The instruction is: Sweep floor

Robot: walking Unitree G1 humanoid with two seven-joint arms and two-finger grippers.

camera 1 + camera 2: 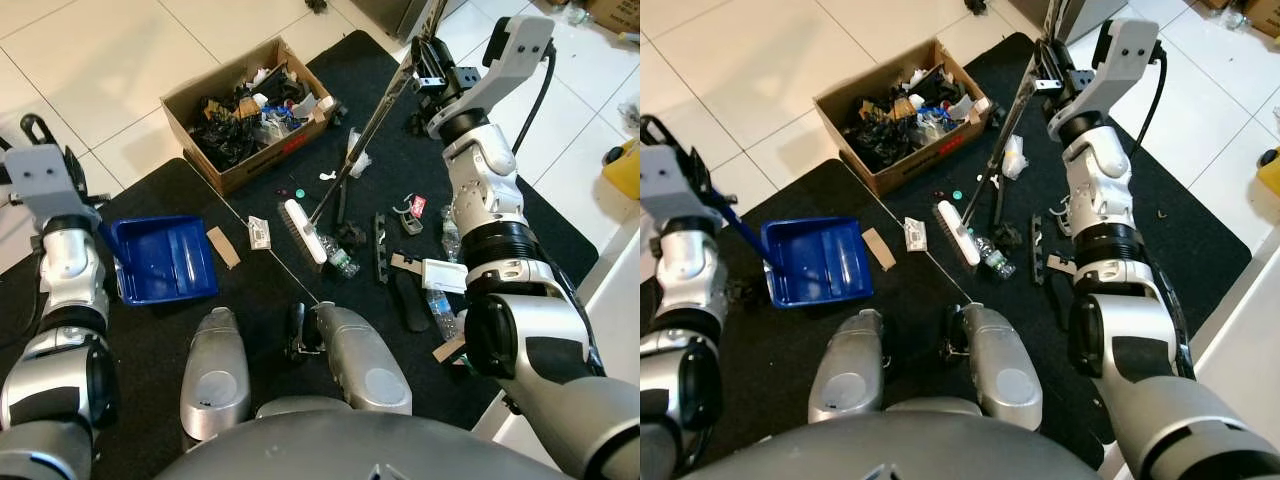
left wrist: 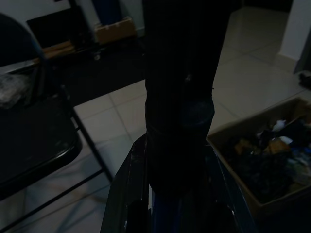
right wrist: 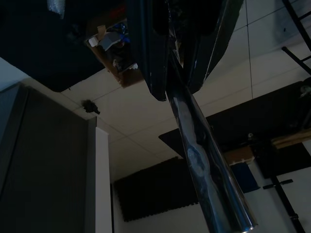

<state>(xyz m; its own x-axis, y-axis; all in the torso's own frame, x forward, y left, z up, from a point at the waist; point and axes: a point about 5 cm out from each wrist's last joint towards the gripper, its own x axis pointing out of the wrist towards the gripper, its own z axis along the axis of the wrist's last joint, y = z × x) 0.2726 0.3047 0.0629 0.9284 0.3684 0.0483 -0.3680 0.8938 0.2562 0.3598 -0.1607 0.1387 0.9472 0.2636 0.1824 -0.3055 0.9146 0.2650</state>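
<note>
**G1 mid-sweep, broom in one hand and dustpan in the other**

Standing here watching this thing work. The right gripper (image 1: 428,62) is clamped around the metal handle of the broom (image 1: 352,155), up high and out in front of the robot. In the right wrist view you can see both black fingers (image 3: 146,53) pinched tight on the shiny pole. The handle slants down toward the robot, and the white brush head (image 1: 301,230) sits on the black mat (image 1: 540,230), right in the middle of the mess.

The left gripper (image 1: 670,135) is off on the robot's left, holding the dark handle of the blue dustpan (image 1: 818,260). The left wrist view is really dark, but the fingers (image 2: 131,194) look closed around that handle. The pan lies flat on the mat, open side facing the brush, with a gap between them.

Litter-wise: a scrap of cardboard (image 1: 223,246) just beside the dustpan, a small card (image 1: 260,233) next to that, a crushed plastic bottle (image 1: 339,256) touching the brush head, another bottle (image 1: 440,312) further right, plus some dark strips and bits scattered around. Behind all that there's a cardboard box (image 1: 235,165) stuffed with rubbish, half on the mat, half on the white tile floor (image 1: 110,60).
</note>
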